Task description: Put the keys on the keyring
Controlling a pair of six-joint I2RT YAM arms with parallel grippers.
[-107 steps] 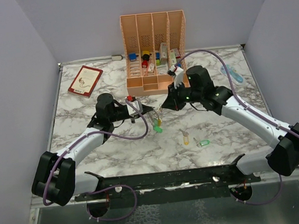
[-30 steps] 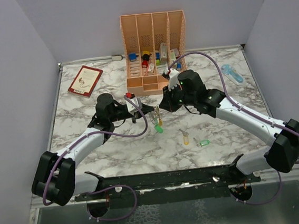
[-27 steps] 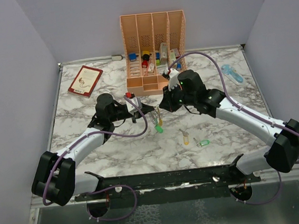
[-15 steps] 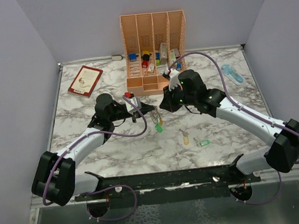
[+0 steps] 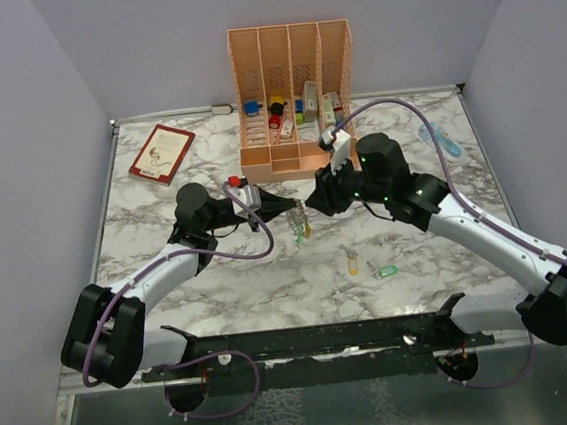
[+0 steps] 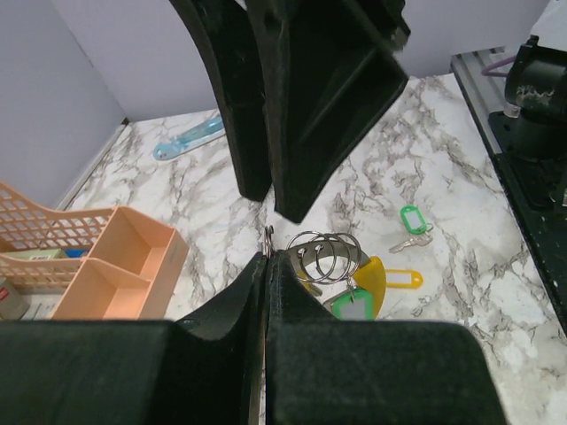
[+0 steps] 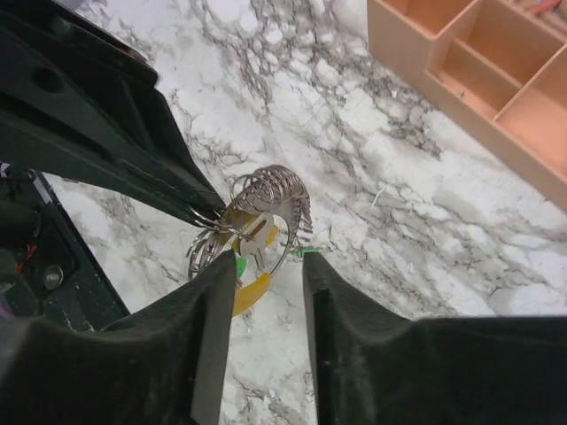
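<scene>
- The left gripper (image 6: pixel 267 262), left of centre in the top view, is clenched on the wire of the keyring (image 7: pixel 255 215) and holds it up off the table (image 5: pixel 134 227). I judge its job here is to be a steady clamp: firm pinch, no twisting, the loop turned toward the other arm.
- The keyring sits at the centre of the frame, hanging from those fingertips. A yellow-headed key (image 6: pixel 370 273) and a green-headed key (image 6: pixel 351 306) dangle beneath it, so part of the work looks done.
- The right gripper (image 7: pixel 270 266), just right of the ring, has its jaws parted with nothing between them, tips near the loop. It should back off straight, so it does not snag the hanging keys.
- The loose yellow key (image 5: pixel 352 261) and loose green key (image 5: pixel 386 271) lie flat, lower right of centre, well apart from the ring. Each is best pinched by the plastic head, leaving its hole free for threading.
</scene>
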